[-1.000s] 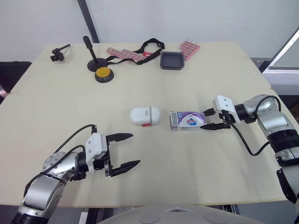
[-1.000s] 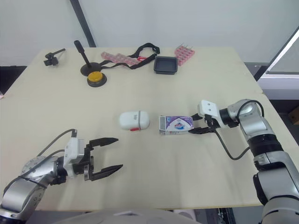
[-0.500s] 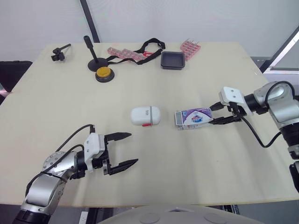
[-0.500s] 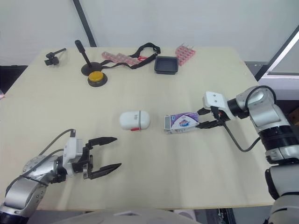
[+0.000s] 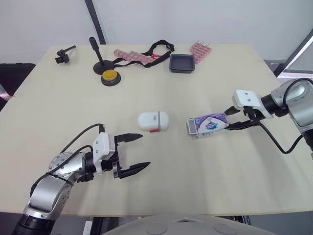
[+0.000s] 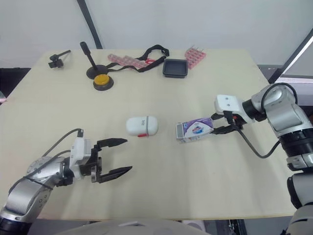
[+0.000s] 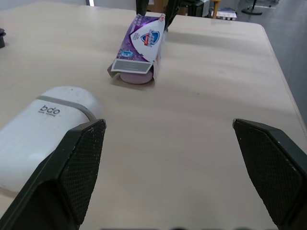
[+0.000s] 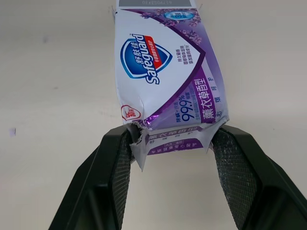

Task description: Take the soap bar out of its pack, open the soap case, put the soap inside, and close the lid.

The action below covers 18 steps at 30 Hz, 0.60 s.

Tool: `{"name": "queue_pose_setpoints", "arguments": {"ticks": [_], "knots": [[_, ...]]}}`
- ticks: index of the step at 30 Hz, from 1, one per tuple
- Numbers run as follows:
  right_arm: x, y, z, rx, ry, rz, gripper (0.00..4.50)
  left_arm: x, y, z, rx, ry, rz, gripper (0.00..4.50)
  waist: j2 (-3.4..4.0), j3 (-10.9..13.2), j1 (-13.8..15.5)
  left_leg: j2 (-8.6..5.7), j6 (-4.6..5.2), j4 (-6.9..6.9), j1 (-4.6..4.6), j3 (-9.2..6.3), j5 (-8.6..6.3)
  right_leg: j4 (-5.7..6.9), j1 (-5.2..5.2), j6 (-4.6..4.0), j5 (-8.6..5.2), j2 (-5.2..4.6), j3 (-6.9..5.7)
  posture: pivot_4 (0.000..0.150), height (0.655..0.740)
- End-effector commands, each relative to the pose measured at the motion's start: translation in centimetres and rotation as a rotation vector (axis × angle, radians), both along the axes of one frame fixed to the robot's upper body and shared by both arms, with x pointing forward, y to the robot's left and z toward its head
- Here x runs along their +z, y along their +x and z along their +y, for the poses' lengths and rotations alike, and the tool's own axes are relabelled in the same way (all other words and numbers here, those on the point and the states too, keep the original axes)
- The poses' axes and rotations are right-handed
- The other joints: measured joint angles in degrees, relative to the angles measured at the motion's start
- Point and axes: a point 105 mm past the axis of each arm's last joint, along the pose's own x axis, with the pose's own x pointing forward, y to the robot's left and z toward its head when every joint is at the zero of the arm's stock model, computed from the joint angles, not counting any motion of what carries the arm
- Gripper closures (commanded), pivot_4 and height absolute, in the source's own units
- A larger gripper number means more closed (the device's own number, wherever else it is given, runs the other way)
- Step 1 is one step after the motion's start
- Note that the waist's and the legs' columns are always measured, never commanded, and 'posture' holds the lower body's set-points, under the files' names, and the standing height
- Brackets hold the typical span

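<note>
Tabletop (image 5: 195,181) — pale beige, white wall (image 5: 205,19) behind

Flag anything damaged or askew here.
The soap pack sits tilted, its ragged, torn end pinched between the fingers of the right gripper; its other end gapes open, the soap bar poking out.

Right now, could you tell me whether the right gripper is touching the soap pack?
Touching. The right wrist view shows the right gripper clamped on the soap pack, a finger against each side of its torn end.
</note>
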Motion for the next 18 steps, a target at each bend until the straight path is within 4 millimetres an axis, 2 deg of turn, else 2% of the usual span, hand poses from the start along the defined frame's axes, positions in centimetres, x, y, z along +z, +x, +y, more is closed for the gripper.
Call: {"name": "queue_pose_setpoints", "arguments": {"ticks": [1,9,12,18], "knots": [[2.3,-0.9,-0.1,0.052,-0.016,-0.015,1.86,1.1,-0.2,-0.7,-0.023,-0.007,-0.021,0.0,0.0,0.0,0.05,0.0,0.0,0.0,-0.01,0.0,0.0,0.0,0.0,0.0,0.0,0.0,0.0,0.15,0.7291],[3.1,-1.4,-0.5,0.054,-0.031,-0.02,1.86,1.2,-0.2,-0.8,-0.024,-0.004,-0.015,0.0,0.0,0.0,0.0,0.01,0.0,0.0,-0.01,0.01,0.0,0.0,0.0,0.0,0.0,0.0,0.01,0.15,0.7291],[4.4,-1.8,-1.6,0.032,-0.031,-0.045,1.86,1.1,0.2,-0.7,-0.032,0.001,-0.013,0.0,0.04,0.01,0.25,0.0,0.01,0.0,-0.01,0.01,0.0,0.01,-0.01,0.0,0.0,0.0,0.0,0.15,0.7291],[5.5,-2.4,-3.9,-0.045,-0.042,-0.055,1.86,1.1,0.4,-0.4,-0.039,0.005,-0.011,0.0,0.03,0.01,0.42,0.0,0.03,0.01,-0.02,0.02,-0.01,-0.02,0.0,0.0,0.0,0.0,0.01,0.15,0.7291]]}}
